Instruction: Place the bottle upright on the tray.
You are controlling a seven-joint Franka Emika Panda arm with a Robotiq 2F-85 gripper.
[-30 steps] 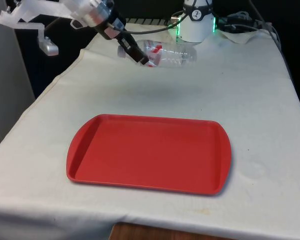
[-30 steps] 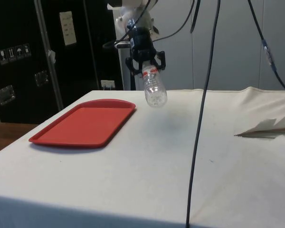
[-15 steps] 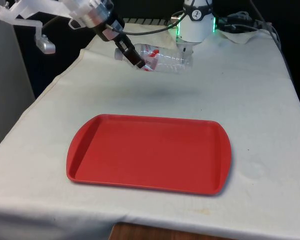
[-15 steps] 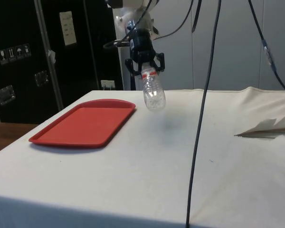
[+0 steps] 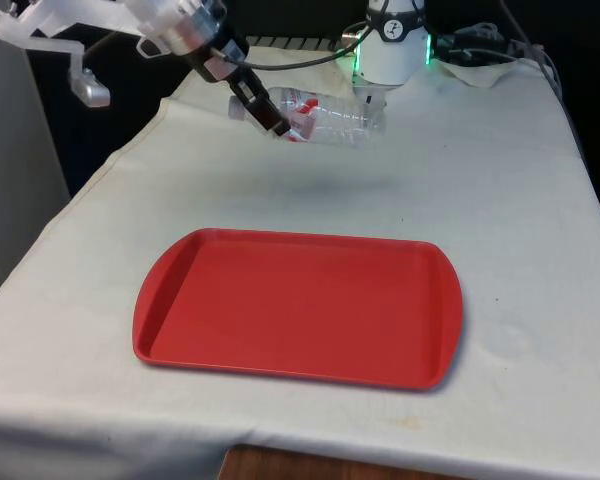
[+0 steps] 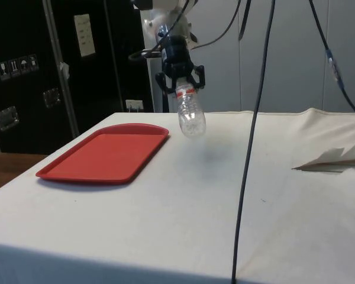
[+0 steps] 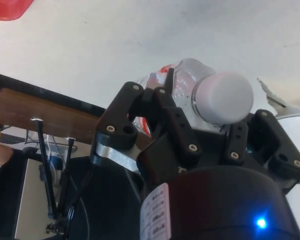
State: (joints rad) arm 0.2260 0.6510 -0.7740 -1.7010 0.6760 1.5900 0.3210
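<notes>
above the cloth, the end effector (image 6: 181,87) grips the tilted bottle (image 6: 191,116) near its cap.

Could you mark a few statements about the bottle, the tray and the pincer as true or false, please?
1. The pincer holds the bottle near its neck. True.
2. The bottle stands upright on the tray. False: it is held in the air beyond the tray, over the white cloth.
3. The bottle is clear with a red label. True.
4. The tray is blue. False: it is red.
5. The bottle has a white cap. True.
6. A second bottle lies on the tray. False: nothing lies on the tray.
</notes>
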